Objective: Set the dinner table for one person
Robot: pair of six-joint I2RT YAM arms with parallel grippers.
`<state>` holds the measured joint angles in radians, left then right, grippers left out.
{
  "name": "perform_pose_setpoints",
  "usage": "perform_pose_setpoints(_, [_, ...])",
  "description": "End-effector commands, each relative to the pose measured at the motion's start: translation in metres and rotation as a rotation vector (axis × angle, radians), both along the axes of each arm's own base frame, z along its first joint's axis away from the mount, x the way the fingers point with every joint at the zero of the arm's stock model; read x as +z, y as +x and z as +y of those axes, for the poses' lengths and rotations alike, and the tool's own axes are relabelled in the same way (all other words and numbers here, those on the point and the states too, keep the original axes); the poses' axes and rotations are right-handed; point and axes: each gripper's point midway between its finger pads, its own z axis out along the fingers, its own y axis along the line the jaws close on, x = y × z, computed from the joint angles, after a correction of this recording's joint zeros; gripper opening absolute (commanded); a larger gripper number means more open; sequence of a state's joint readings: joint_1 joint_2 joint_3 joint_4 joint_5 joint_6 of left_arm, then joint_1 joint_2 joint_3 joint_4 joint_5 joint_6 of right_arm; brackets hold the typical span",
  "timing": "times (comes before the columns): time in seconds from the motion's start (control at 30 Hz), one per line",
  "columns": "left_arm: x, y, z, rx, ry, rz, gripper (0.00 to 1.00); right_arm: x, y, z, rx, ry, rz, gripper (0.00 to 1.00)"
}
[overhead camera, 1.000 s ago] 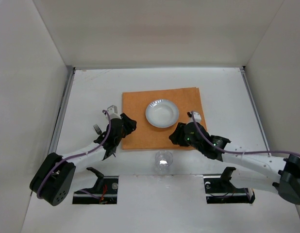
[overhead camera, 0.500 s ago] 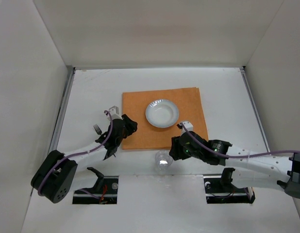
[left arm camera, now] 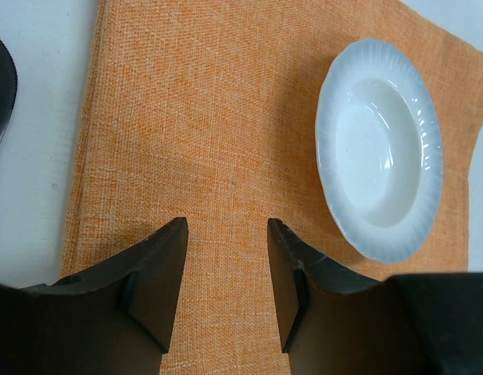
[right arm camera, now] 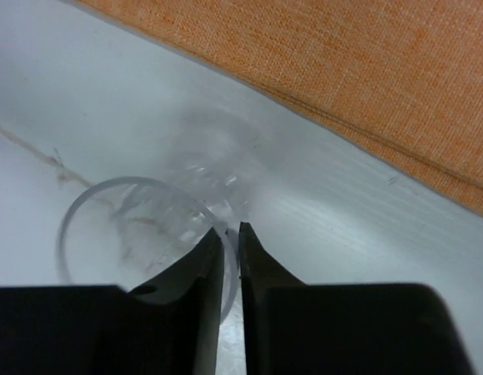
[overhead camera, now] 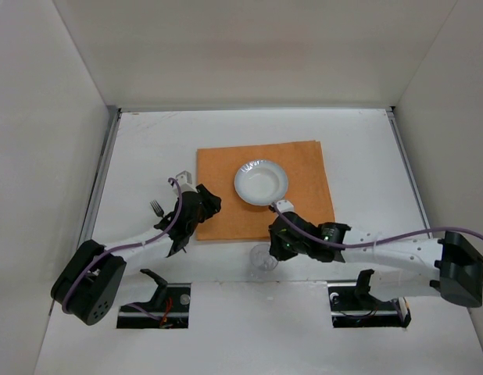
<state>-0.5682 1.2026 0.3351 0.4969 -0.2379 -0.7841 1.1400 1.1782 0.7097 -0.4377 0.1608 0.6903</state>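
On the white dinner table (overhead camera: pixel 366 156) lies an orange placemat (overhead camera: pixel 226 176) with a white plate (overhead camera: pixel 261 183) at its far middle. A clear glass cup (overhead camera: pixel 262 262) stands on bare table just in front of the mat's near edge. My right gripper (right arm camera: pixel 226 228) is shut on the cup's rim (right arm camera: pixel 140 187), one finger inside and one outside the wall. Over the mat's left part (left arm camera: pixel 210 117) my left gripper (left arm camera: pixel 226 226) hangs open, holding nothing, with the plate (left arm camera: pixel 380 148) to its right. A fork (overhead camera: pixel 156 208) lies left of the mat, beside the left arm.
White walls close the table in on the left, far and right sides. Two black arm mounts (overhead camera: pixel 159 297) (overhead camera: pixel 366 301) sit at the near edge. The mat's near edge (right arm camera: pixel 366 70) runs just beyond the cup.
My right gripper has swung left and nearer, from the mat's near right corner to the cup, and closed on its rim. The left arm has barely moved.
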Motion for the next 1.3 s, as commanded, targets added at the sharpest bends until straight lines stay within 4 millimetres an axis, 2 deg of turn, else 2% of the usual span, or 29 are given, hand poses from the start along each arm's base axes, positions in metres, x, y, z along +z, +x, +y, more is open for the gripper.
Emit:
perform_pose_setpoints(0.0, [0.015,0.01,-0.002,0.013,-0.03,-0.045,0.43,0.027,0.015,0.021,0.005,0.059,-0.06,0.12])
perform_pose_setpoints(0.07, [0.018,0.009,-0.002,0.015,-0.033,-0.057,0.43,0.049,0.018,0.025,0.007,0.113,-0.095,0.1])
perform_pose_setpoints(0.13, [0.018,0.01,-0.001,0.019,-0.031,-0.059,0.43,0.082,0.022,0.028,0.002,0.203,-0.136,0.09])
perform_pose_setpoints(0.2, [0.016,0.01,-0.002,0.015,-0.031,-0.048,0.43,0.116,0.043,0.023,-0.036,0.283,-0.202,0.09])
perform_pose_setpoints(0.3, [0.016,0.008,-0.007,0.0,-0.032,-0.046,0.43,0.154,0.084,0.009,-0.118,0.36,-0.289,0.09])
perform_pose_setpoints(0.43, [0.015,0.009,-0.005,0.005,-0.032,-0.042,0.43,0.172,0.169,-0.032,-0.309,0.333,-0.397,0.09])
perform_pose_setpoints(0.53, [0.019,0.008,-0.003,0.011,-0.033,-0.062,0.43,0.165,0.235,-0.071,-0.473,0.282,-0.418,0.09])
perform_pose_setpoints(0.6, [0.019,0.009,-0.001,0.019,-0.029,-0.062,0.43,0.154,0.269,-0.089,-0.542,0.248,-0.409,0.09])
perform_pose_setpoints(0.67, [0.018,0.009,0.0,0.018,-0.029,-0.055,0.43,0.14,0.299,-0.107,-0.604,0.2,-0.391,0.09])
perform_pose_setpoints(0.77, [0.02,0.009,0.001,0.022,-0.028,-0.066,0.43,0.115,0.33,-0.131,-0.67,0.134,-0.356,0.09])
perform_pose_setpoints(0.83, [0.017,0.01,0.002,0.022,-0.025,-0.055,0.43,0.105,0.345,-0.147,-0.713,0.1,-0.344,0.09])
perform_pose_setpoints(1.0, [0.014,0.011,0.0,0.018,-0.019,-0.047,0.43,0.095,0.366,-0.175,-0.782,0.047,-0.337,0.09])
perform_pose_setpoints(1.27, [0.012,0.012,0.003,0.024,-0.021,-0.041,0.43,0.061,0.38,-0.189,-0.787,-0.101,-0.285,0.09])
